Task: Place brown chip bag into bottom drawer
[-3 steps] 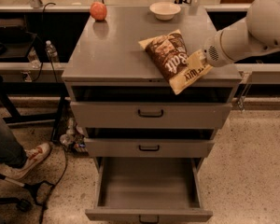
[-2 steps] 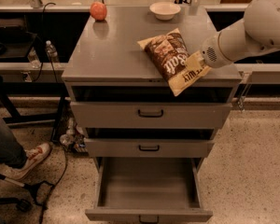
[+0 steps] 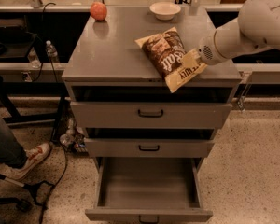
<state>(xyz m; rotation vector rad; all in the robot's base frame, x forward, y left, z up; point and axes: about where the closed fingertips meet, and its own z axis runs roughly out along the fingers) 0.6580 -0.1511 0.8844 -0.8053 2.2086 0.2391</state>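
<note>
Camera view: hand (image 3: pixel 194 59) at right of desk (image 3: pixel 112 55), open at right edge of brown chip bag (image 3: pixel 165 57). Bag lies at desk's near right, near corner overhanging the front edge. Bottom drawer (image 3: pixel 149 190) pulled open, grey floor showing. White bowl (image 3: pixel 165 10) at far edge, contents hidden. Arm cut off at right.

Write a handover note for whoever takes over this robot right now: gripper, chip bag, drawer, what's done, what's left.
The gripper is over the right front of the cabinet top, open at the brown chip bag, whose lower end overhangs the front edge.
The bottom drawer stands open, nothing visible inside.
Done: bag reached.
Left: grasp the bag, lower it into the drawer, release.
</note>
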